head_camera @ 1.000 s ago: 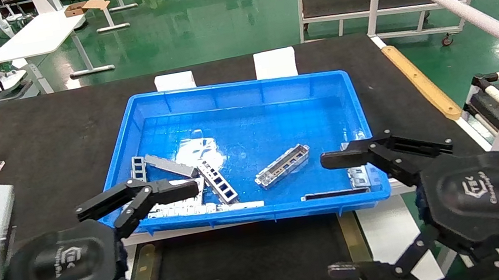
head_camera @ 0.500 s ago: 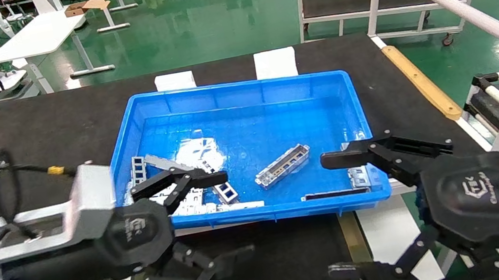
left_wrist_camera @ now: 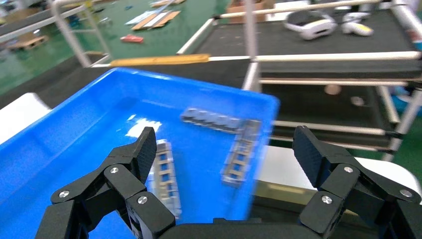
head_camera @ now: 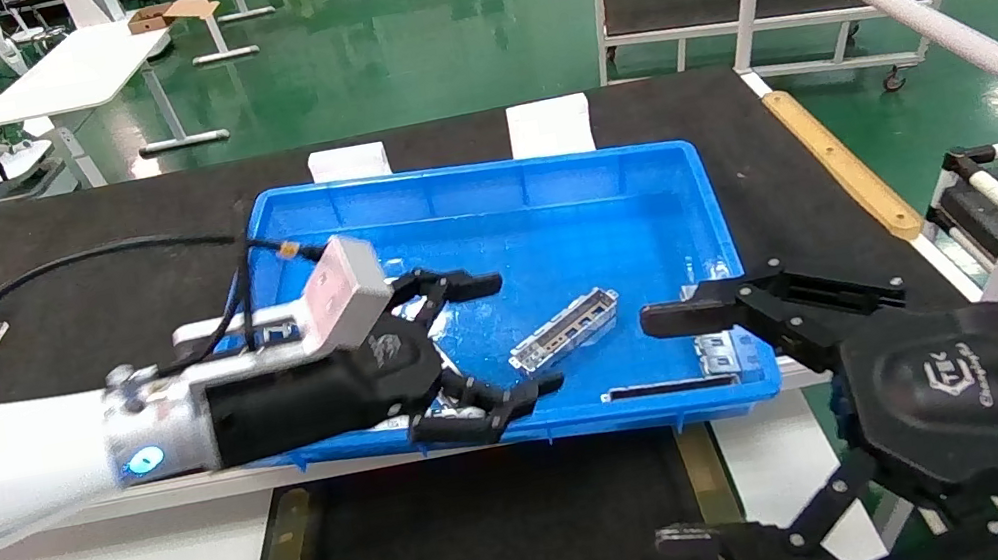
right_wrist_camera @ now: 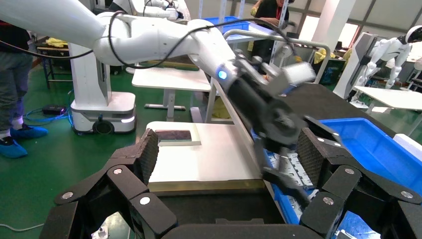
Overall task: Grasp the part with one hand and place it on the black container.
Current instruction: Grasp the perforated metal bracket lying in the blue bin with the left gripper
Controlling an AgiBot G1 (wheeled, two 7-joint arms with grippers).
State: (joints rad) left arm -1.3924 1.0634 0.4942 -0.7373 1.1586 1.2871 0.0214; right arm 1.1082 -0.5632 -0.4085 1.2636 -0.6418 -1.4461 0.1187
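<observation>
1. Bright, even overhead light; the green floor (head_camera: 438,37) mirrors it in glossy patches.
2. White glare sits on the blue bin (head_camera: 496,260) floor.
3. Motion blur smears the left wrist view's bin (left_wrist_camera: 99,129) and surroundings.

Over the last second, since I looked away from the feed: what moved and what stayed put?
The left tool swung forward from the near table edge out over the blue bin, open and holding nothing, now reaching toward the part in mid-bin. The part in mid-bin, the black container and the open right tool have not shifted.
</observation>
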